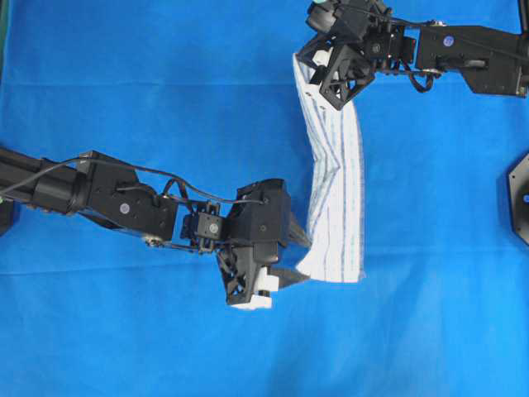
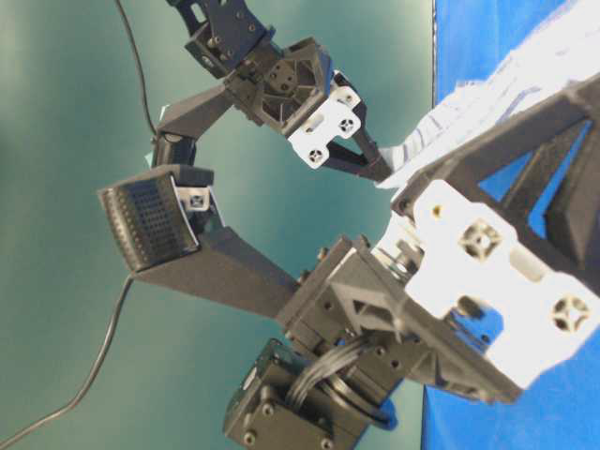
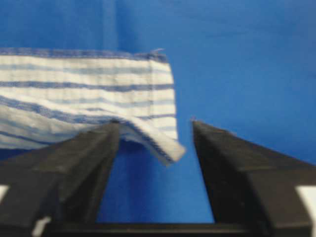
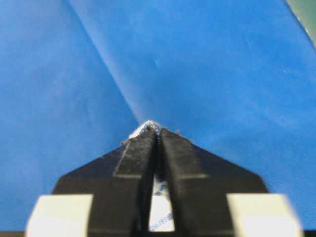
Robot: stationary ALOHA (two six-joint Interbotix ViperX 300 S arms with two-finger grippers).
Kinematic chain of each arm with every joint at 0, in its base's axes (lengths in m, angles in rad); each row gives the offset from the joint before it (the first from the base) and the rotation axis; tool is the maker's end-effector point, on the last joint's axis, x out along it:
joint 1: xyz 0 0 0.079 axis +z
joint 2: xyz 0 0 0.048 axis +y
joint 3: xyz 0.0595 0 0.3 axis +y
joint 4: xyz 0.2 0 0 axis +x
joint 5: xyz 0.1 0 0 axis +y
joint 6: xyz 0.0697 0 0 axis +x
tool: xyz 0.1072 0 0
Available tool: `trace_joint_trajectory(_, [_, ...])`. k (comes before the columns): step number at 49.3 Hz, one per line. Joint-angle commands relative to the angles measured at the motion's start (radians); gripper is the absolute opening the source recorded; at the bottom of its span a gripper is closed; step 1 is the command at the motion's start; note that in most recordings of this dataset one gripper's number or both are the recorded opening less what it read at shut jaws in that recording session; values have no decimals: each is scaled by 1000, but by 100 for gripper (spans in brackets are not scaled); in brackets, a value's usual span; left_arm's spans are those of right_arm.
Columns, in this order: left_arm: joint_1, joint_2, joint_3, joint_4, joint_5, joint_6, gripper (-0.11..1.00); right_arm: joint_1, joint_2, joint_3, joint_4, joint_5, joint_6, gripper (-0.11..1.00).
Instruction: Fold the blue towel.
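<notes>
Folded towel let go at one end, pinched at the other

The blue towel [image 1: 336, 190] lies as a narrow strip between the grippers. The right gripper [image 4: 158, 129] is clamped on its far corner, probably to keep the strip taut; the left gripper [image 3: 154, 129] stands released, the corner resting against one finger. The right wrist view shows only a sliver of cloth.

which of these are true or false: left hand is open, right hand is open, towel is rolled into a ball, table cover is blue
1. The left hand is open: true, with a towel corner loose between its fingers.
2. The right hand is open: false, it is pinched shut on the towel's edge.
3. The towel is rolled into a ball: false, it lies as a long folded strip.
4. The table cover is blue: true.
</notes>
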Motion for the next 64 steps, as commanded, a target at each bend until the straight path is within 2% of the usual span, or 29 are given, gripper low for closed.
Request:
trace_joint_trajectory(1, [-11,-26,-15,-2,-5,-5,62,3,-14,-20,0,-15,0,30])
trace_joint_trajectory(5, [-14,-31,-9,-2,6,-6,73,3,-14,-20,-2,-15,2,54])
trace_joint_trajectory(8, [-18,-40,0,-2,34,-6,75,2,-15,-18,0,-11,2,65])
trace_joint_trajectory(17, [-32,-115,43,-3,175,-8,75,-9,-43,-6,-2,0,0,61])
trace_joint_trajectory(24, [-44,-202,110,-3,272,-49,75,-17,-104,31,-5,6,-2,61])
trace_joint_trajectory(32, [-51,-328,199,2,290,-124,75,-20,-199,109,-5,5,-2,61])
trace_joint_trajectory(38, [-40,-413,255,5,273,-135,75,-12,-291,190,0,0,3,61])
trace_joint_trajectory(43, [2,-460,291,6,225,-130,75,5,-377,261,5,-5,12,61])
trace_joint_trajectory(50, [106,-491,327,8,156,-123,75,52,-488,339,20,-9,40,61])
trace_joint_trajectory(57, [219,-497,327,15,132,-114,75,147,-581,387,21,-2,71,61])
trace_joint_trajectory(64, [284,-497,324,14,126,-49,75,247,-626,407,21,21,92,60])
